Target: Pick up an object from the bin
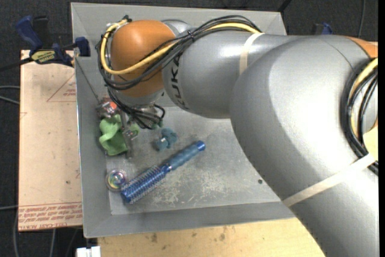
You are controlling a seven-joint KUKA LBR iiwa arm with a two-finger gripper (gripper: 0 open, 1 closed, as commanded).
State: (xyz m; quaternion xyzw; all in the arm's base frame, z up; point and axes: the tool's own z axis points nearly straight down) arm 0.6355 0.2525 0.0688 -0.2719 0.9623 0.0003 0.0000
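Gripper (128, 142) just beside green figure (110, 135)

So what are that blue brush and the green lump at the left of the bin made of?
The blue brush looks like hard plastic: its smooth handle catches glints of light, and the bristled end is the same blue. The green lump looks matte and rounded, with no shine. It may be soft rubber or foam, but I cannot tell which.

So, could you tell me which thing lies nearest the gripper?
The green lump at the left, right beside the gripper; the teal piece, blue brush and shiny ball lie farther off.
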